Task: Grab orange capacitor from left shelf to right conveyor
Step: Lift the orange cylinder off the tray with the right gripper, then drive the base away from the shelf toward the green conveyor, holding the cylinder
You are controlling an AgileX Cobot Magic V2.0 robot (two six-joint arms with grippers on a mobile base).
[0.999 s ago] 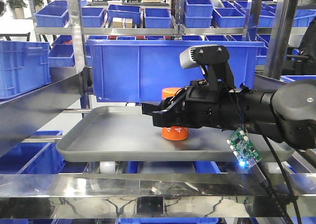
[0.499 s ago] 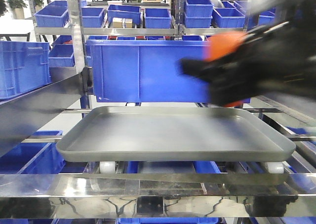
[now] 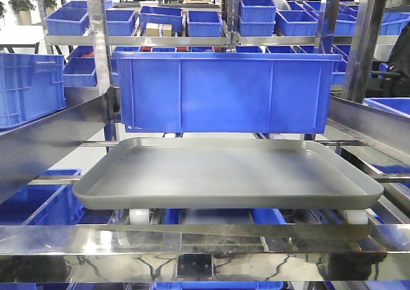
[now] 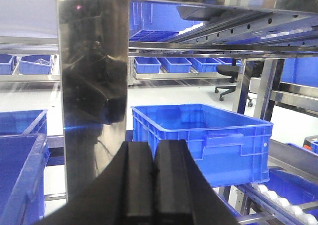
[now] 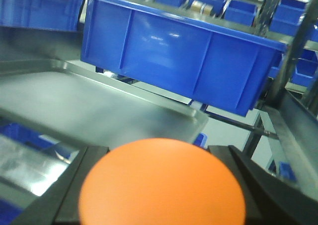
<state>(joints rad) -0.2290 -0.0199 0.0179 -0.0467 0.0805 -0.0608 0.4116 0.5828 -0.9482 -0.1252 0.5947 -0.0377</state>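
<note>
Carrying to the unseen conveyor seems the step in hand: before the steel shelf and its grey tray, the right gripper clamps the orange capacitor, lifted clear; hold it upright, grip firm, swing smoothly. The left gripper is pressed closed, holding nothing.

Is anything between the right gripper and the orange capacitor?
No. In the right wrist view the capacitor sits directly between the right gripper's fingers, with no gap or other thing showing on either side.
</note>
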